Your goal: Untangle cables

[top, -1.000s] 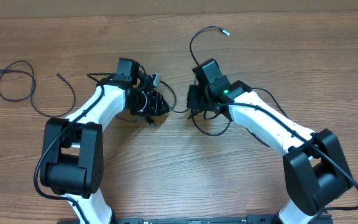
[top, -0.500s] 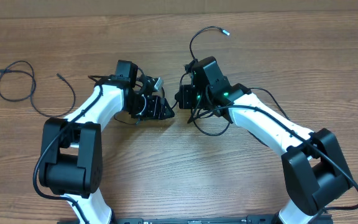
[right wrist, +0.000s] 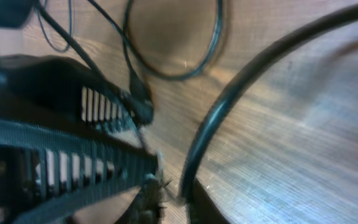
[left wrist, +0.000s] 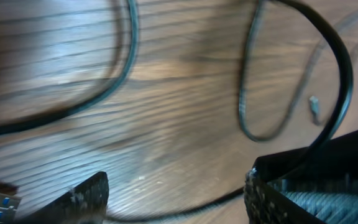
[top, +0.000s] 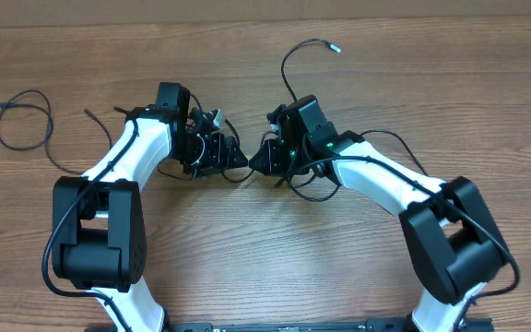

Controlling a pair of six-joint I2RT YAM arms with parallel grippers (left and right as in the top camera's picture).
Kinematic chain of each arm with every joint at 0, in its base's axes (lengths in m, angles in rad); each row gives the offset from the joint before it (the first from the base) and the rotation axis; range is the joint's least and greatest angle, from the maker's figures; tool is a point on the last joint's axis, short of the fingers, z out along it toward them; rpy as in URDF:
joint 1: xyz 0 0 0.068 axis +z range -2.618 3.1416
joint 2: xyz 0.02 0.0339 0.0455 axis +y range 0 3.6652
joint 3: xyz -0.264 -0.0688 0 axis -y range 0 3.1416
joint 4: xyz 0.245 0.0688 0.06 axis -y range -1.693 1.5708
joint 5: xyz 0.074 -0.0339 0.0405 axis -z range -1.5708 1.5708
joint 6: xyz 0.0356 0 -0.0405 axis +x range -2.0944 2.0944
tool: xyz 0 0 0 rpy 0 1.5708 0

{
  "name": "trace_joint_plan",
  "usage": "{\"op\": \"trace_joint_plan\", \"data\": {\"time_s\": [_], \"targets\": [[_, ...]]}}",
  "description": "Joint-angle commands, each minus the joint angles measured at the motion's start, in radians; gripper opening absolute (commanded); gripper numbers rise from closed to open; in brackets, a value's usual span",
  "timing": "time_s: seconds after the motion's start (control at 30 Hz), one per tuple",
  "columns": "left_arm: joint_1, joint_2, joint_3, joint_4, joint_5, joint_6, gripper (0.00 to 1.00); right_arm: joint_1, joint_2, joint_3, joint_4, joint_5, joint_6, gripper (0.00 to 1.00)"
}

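Cables (top: 308,196) lie on the wood worktop (top: 265,267), bunched in the middle where the two tools meet. One end curls up past the right arm to a shiny plug (top: 336,48). One more loop (top: 48,118) lies alone, far off to the left. The left tool (top: 235,157) has its fingers (left wrist: 86,196) spread wide over the wood. The right tool (top: 258,159) has its fingers (right wrist: 92,99) close together, with a thin bit of the cables at the tips, but I cannot tell if it pinches it.
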Motion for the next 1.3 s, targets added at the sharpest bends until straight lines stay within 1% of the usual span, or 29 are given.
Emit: {"op": "trace_joint_plan", "data": {"time_s": [0.0,0.03,0.07,0.1,0.17,0.27,0.33,0.43,0.5,0.57,0.7,0.73,0.77,0.8,0.87,1.03,1.1,1.27], "targets": [[-0.005,-0.021,0.021,-0.003,-0.130,-0.076,0.70,-0.003,0.038,-0.008,-0.007,-0.095,-0.001,0.26],[-0.008,-0.021,0.021,-0.005,-0.154,-0.076,0.70,-0.003,0.038,-0.008,-0.020,-0.094,-0.001,0.45],[-0.011,-0.021,0.021,-0.006,-0.177,-0.076,0.69,-0.005,0.038,-0.008,-0.029,-0.094,-0.001,0.57],[-0.014,-0.021,0.021,-0.010,-0.204,-0.080,0.68,-0.008,0.038,-0.008,-0.037,-0.097,-0.001,0.60],[-0.019,-0.021,0.021,-0.018,-0.243,-0.080,0.68,-0.013,0.037,-0.008,-0.038,-0.117,-0.001,0.61],[-0.027,-0.021,0.021,-0.030,-0.276,-0.079,0.68,-0.024,0.026,-0.006,-0.037,-0.177,-0.018,0.61],[-0.031,-0.021,0.021,-0.036,-0.276,-0.080,0.68,-0.035,0.002,-0.006,-0.039,-0.211,-0.040,0.62],[-0.035,-0.021,0.021,-0.047,-0.275,-0.079,0.70,-0.062,-0.037,-0.006,-0.055,-0.208,-0.039,0.63],[-0.035,-0.024,0.022,-0.068,-0.276,-0.079,0.69,-0.093,-0.054,-0.006,-0.079,-0.205,-0.039,0.66],[-0.035,-0.034,0.024,-0.077,-0.276,-0.079,0.68,-0.130,-0.055,-0.006,-0.119,-0.205,-0.038,0.66],[-0.035,-0.086,0.037,-0.095,-0.275,-0.080,0.69,-0.217,-0.055,-0.006,-0.252,-0.094,-0.039,0.67],[-0.038,-0.107,0.040,-0.098,-0.274,-0.082,0.69,-0.236,-0.055,-0.006,-0.278,-0.066,-0.039,0.69],[-0.042,-0.126,0.041,-0.099,-0.275,-0.087,0.69,-0.253,-0.055,-0.006,-0.301,-0.040,-0.038,0.72],[-0.046,-0.154,0.041,-0.099,-0.272,-0.088,0.70,-0.270,-0.055,-0.006,-0.323,-0.012,-0.038,0.78],[-0.056,-0.194,0.041,-0.099,-0.274,-0.087,0.70,-0.295,-0.055,-0.006,-0.344,0.023,-0.039,1.00],[-0.101,-0.248,0.041,-0.074,-0.274,-0.090,0.72,-0.330,-0.055,-0.006,-0.351,0.156,-0.039,1.00],[-0.129,-0.245,0.039,-0.054,-0.283,-0.090,0.73,-0.331,-0.055,-0.006,-0.351,0.158,-0.037,1.00],[-0.220,-0.215,0.039,-0.021,-0.393,-0.090,0.77,-0.329,-0.055,-0.006,-0.347,0.166,-0.035,1.00]]}}
